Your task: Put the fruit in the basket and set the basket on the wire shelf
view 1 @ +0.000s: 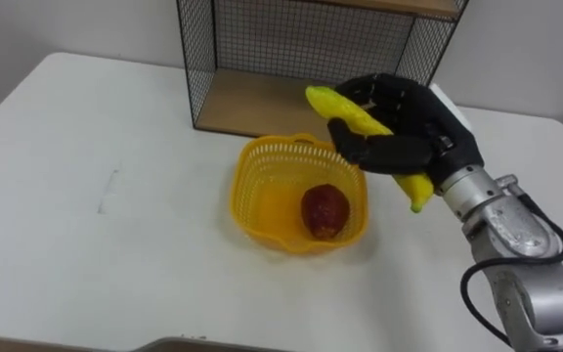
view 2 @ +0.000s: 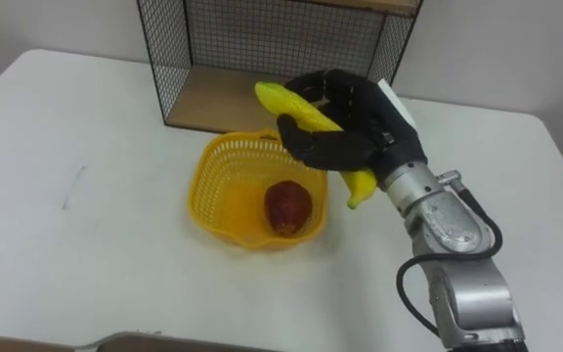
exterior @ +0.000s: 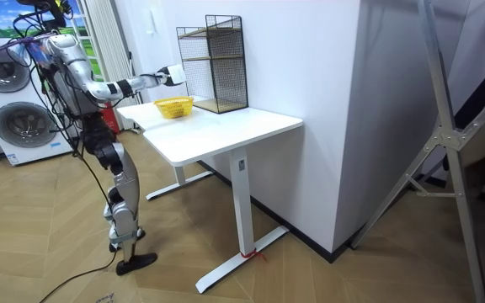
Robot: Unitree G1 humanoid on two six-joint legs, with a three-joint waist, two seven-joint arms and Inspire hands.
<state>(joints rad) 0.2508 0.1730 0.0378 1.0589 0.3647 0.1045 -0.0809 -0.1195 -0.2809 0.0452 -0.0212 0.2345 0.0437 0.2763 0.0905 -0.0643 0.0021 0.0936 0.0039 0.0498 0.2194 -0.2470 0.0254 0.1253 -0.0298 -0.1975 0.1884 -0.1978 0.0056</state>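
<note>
A yellow plastic basket stands on the white table in front of the wire shelf. A dark red fruit lies inside it, toward its right side. My right hand is shut on a yellow banana, held in the air just above and to the right of the basket's far right rim. In the room view the robot stands at the table's long side with its right arm stretched over the basket.
The wire shelf has a wooden bottom board and a wooden upper board, open toward me. The white table reaches left and forward of the basket. Washing machines stand behind the robot in the room view.
</note>
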